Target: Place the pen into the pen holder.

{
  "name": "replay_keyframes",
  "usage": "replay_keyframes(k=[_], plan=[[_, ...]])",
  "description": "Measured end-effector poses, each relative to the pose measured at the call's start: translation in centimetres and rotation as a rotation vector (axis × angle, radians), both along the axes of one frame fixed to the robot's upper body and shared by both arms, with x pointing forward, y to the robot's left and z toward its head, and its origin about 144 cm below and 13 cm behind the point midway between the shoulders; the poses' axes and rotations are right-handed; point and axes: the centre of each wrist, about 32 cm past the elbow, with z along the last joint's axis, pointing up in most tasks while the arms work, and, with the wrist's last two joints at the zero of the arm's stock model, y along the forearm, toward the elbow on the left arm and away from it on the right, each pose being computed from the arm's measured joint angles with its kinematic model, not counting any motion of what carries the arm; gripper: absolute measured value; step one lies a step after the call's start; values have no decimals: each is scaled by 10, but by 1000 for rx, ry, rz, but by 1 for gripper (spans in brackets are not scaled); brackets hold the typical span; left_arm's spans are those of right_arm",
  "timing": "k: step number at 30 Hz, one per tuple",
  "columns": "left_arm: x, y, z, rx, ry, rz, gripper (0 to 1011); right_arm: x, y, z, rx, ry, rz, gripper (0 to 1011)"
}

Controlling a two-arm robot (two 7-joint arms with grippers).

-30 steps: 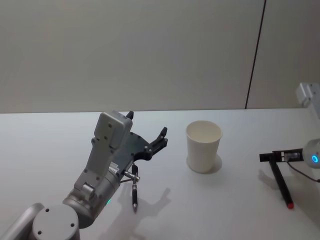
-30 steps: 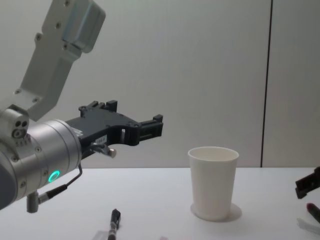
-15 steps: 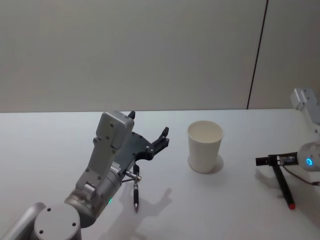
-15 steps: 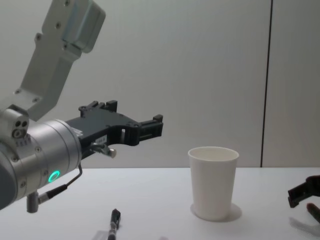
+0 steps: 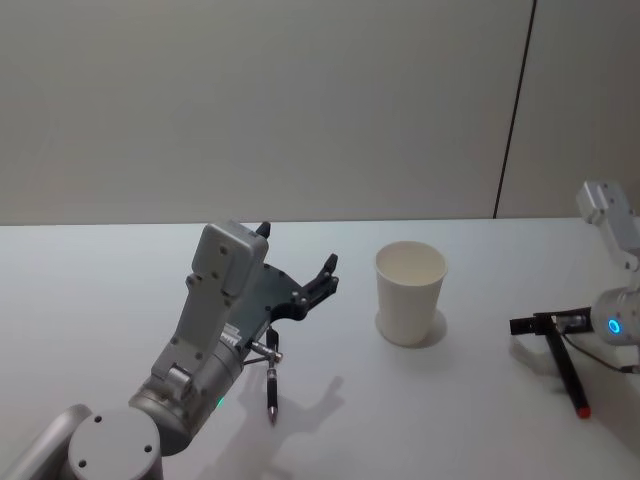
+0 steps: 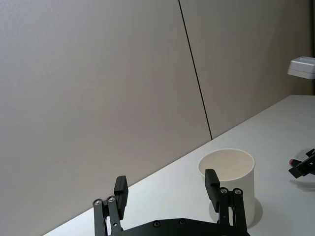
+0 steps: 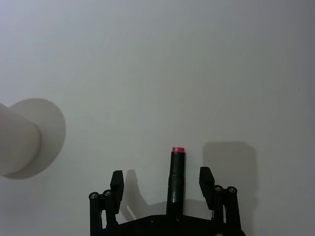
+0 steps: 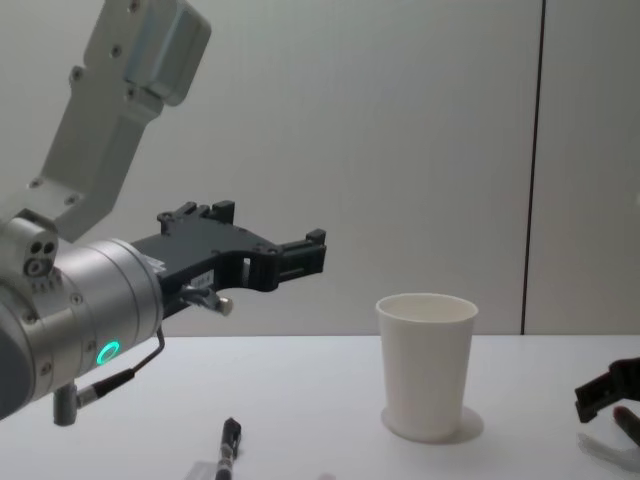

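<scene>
The pen holder, a plain white paper cup point(image 5: 410, 296) point(image 8: 427, 367) point(image 6: 239, 192), stands upright mid-table. A black pen with a red end point(image 5: 567, 371) point(image 7: 176, 180) lies flat to its right. My right gripper point(image 5: 547, 323) point(image 7: 161, 175) point(image 8: 606, 390) hangs low over that pen, open, with a finger on each side and gaps between. A second black pen point(image 5: 271, 386) point(image 8: 229, 446) lies left of the cup. My left gripper point(image 5: 297, 270) point(image 8: 270, 228) point(image 6: 166, 186) is held above it, open and holding nothing, pointing toward the cup.
The white table point(image 5: 440, 420) runs back to a plain grey wall with a dark vertical seam point(image 5: 512, 110). Bare tabletop lies between the cup and the red-ended pen. In the right wrist view the cup's side point(image 7: 17, 145) sits at the left edge.
My right gripper has shifted slightly left and come lower over the red-ended pen. The left arm, the cup and both pens have not moved.
</scene>
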Motion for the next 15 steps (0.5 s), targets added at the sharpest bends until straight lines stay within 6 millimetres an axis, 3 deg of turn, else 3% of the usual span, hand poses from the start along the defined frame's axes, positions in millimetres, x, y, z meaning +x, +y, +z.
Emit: replay_keyframes(k=[8,15], plan=[[0,0,0,0,0,0,1003,0,0,0,-4,-2,2,837],[0,0,0,0,0,0,1003,0,-2,-1,-15,1,-1,607]])
